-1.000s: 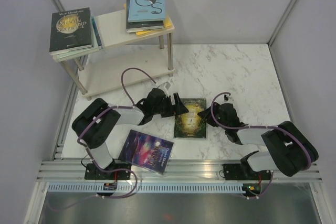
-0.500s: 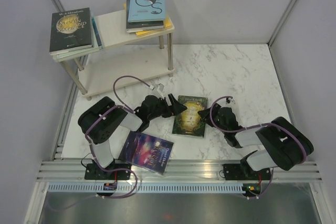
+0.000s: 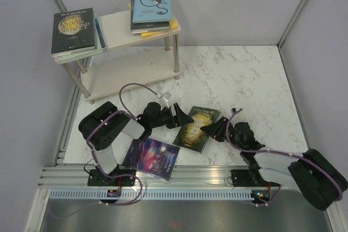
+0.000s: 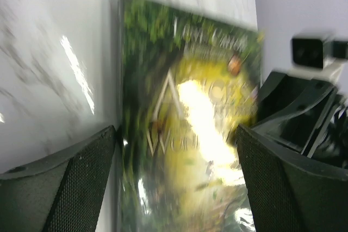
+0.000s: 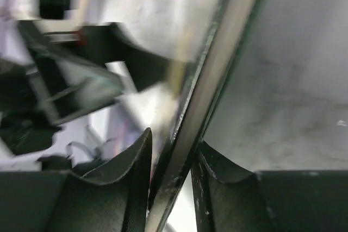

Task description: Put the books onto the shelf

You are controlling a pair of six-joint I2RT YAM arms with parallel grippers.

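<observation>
The green-gold book (image 3: 197,127) is tilted, its right edge raised off the marble table (image 3: 244,74), caught between the two arms. The left gripper (image 3: 187,117) sits at its upper left corner. Its wrist camera shows the fingers (image 4: 70,183) spread wide, with the cover ahead of them and nothing held. The right gripper (image 3: 207,129) comes in from the other side. From its wrist, the fingers (image 5: 128,188) stand narrow with the book's edge running between them. The view is too blurred to tell whether they actually pinch it.

The purple galaxy book (image 3: 153,157) lies flat close to the left arm's base, its upper left corner tucked under that arm.

The shelf (image 3: 130,71) stands at the back left, well apart from both grippers. On its top board, a black book with a gold title (image 3: 75,30) overhangs the left end. A stack topped by a light blue book (image 3: 152,4) fills the right end, with a yellow cover (image 3: 163,30) peeking out beneath. A purple cable (image 3: 133,87) loops up off the left arm toward the shelf's lower board.
</observation>
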